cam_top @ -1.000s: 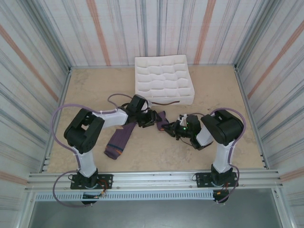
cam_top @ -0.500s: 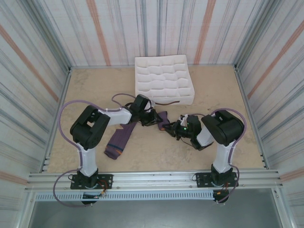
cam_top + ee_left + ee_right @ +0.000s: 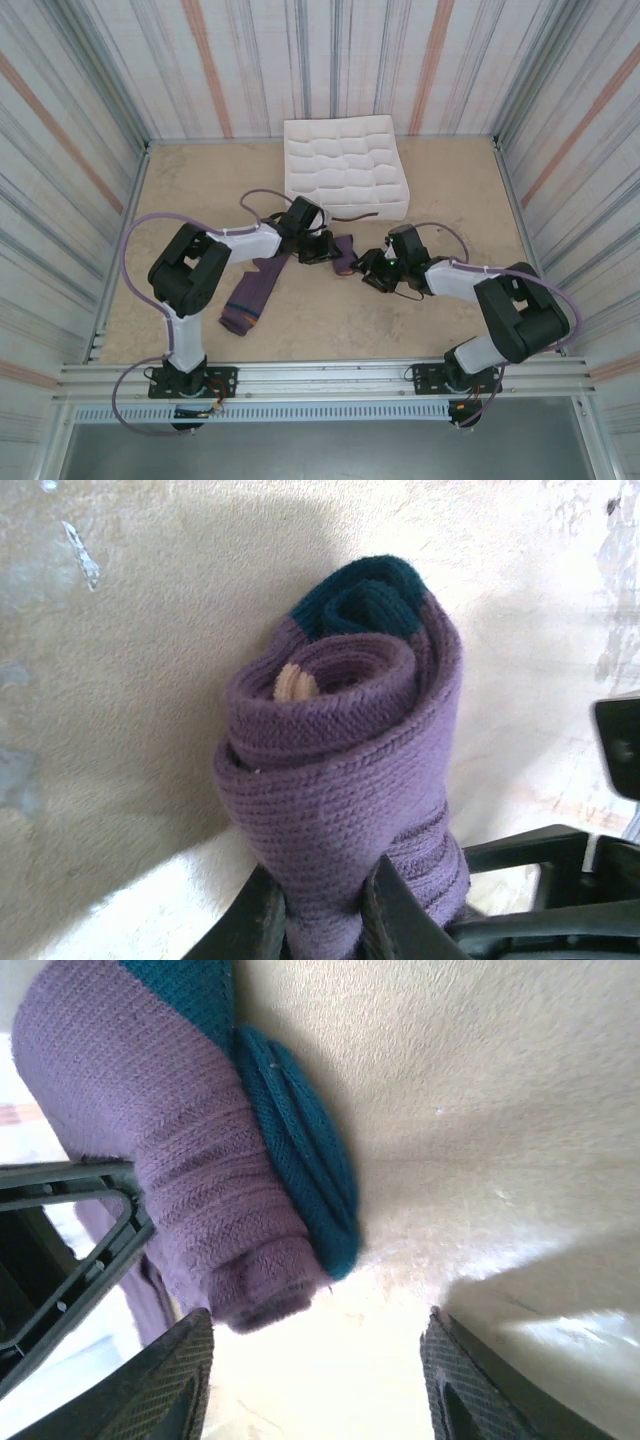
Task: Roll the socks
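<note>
Near the middle of the table [image 3: 450,190], the left gripper [image 3: 325,920] pinches a rolled sock [image 3: 340,770]; the left wrist view shows its coil and teal heel. The right wrist view shows the right gripper [image 3: 315,1360] spread wide beside it. From above, a second sock [image 3: 250,293] lies flat nearby.

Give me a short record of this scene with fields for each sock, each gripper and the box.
rolled sock: purple knit bundle, teal patch showing, wound tight
flat sock: purple fabric, lying unrolled, to the left of both grippers
left gripper: shut on the rolled sock
right gripper: open, fingers apart beside the bundle
white fabric grid-compartment box: far side, behind both grippers
</note>
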